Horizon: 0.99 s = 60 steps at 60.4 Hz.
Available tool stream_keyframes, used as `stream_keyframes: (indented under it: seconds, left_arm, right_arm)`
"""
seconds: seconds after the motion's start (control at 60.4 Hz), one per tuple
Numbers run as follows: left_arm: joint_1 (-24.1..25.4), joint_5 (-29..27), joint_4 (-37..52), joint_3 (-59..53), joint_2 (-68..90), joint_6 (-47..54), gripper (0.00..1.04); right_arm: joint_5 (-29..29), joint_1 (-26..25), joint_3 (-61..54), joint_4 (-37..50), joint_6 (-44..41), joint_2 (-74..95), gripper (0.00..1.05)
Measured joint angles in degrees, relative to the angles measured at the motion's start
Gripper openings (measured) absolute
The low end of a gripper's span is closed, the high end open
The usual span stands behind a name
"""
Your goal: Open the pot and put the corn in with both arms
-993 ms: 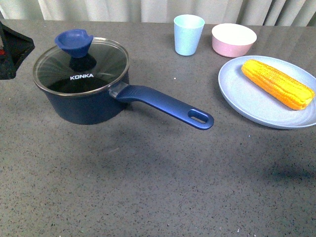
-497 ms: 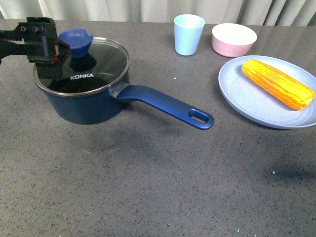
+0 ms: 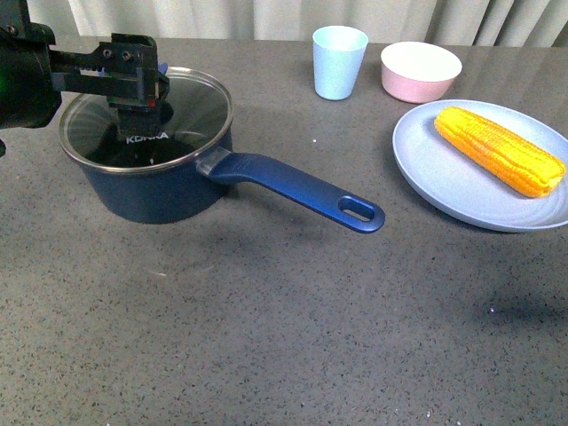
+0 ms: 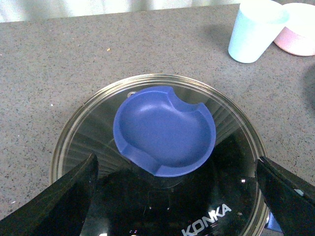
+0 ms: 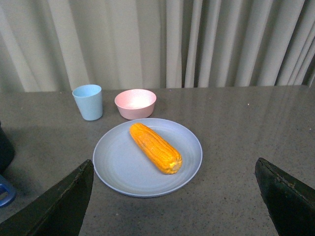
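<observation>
The navy pot (image 3: 151, 191) stands at the table's left, its glass lid (image 3: 191, 102) on and its long handle (image 3: 293, 186) pointing right and toward me. My left gripper (image 3: 135, 93) hovers open over the lid and hides the knob in the front view. In the left wrist view the blue knob (image 4: 165, 130) lies between and ahead of the spread fingers (image 4: 64, 201), untouched. The corn (image 3: 500, 149) lies on a pale blue plate (image 3: 444, 186) at the right. My right gripper (image 5: 173, 204) is open and empty, set back from the corn (image 5: 155, 147); it is outside the front view.
A light blue cup (image 3: 339, 60) and a pink bowl (image 3: 420, 71) stand at the back, between pot and plate. Curtains hang behind the table. The pot's dark side (image 5: 4, 147) and handle tip (image 5: 5, 194) show at the edge of the right wrist view.
My left arm has swung in from the table's left edge to above the lid, now covering the knob in the front view. Pot, corn and plate have not moved.
</observation>
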Motion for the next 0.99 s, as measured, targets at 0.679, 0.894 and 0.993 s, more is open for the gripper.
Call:
stream_keyframes:
  seconds: [0.679, 0.894, 0.993]
  left_arm:
    - [-2.1, -1.6, 0.0, 7.2, 7.9, 0.0, 0.96]
    - [-2.1, -2.2, -0.1, 9.0, 9.7, -0.1, 0.96]
    - [-2.1, -2.5, -0.1, 9.7, 10.4, -0.3, 0.96]
  right_arm:
    - [0.0, 0.0, 0.0, 0.0, 0.0, 0.0, 0.96]
    - [0.0, 0.0, 0.0, 0.0, 0.0, 0.0, 0.96]
    - [0.0, 0.0, 0.0, 0.0, 0.0, 0.0, 0.96]
